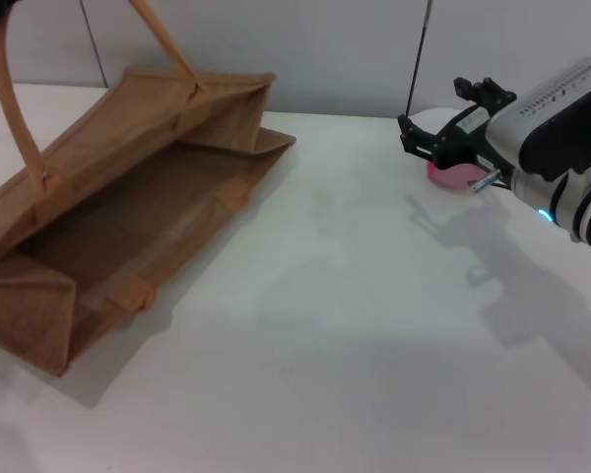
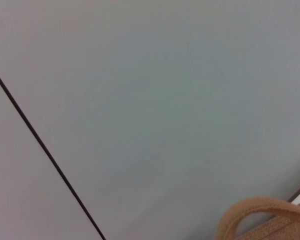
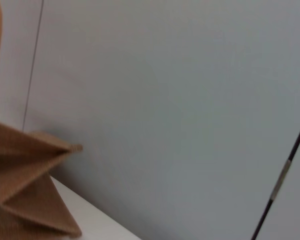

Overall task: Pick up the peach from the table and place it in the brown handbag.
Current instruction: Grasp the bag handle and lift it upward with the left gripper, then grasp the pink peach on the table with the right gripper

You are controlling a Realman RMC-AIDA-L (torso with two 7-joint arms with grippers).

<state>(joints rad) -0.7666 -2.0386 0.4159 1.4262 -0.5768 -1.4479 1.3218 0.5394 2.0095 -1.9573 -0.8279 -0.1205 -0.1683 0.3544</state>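
My right tool hovers with fingers spread and empty just above the peach at the counter's far right, well apart from the bag, so I'd centre over the fruit, lower straight, then close gently.

White right arm, black bands, blue light, black fingers

Brown handbag: lay open on the table, left side, one handle raised toward the top left corner. Peach: sat far right, mostly hidden behind the right gripper, whose black fingers stood apart just above it.
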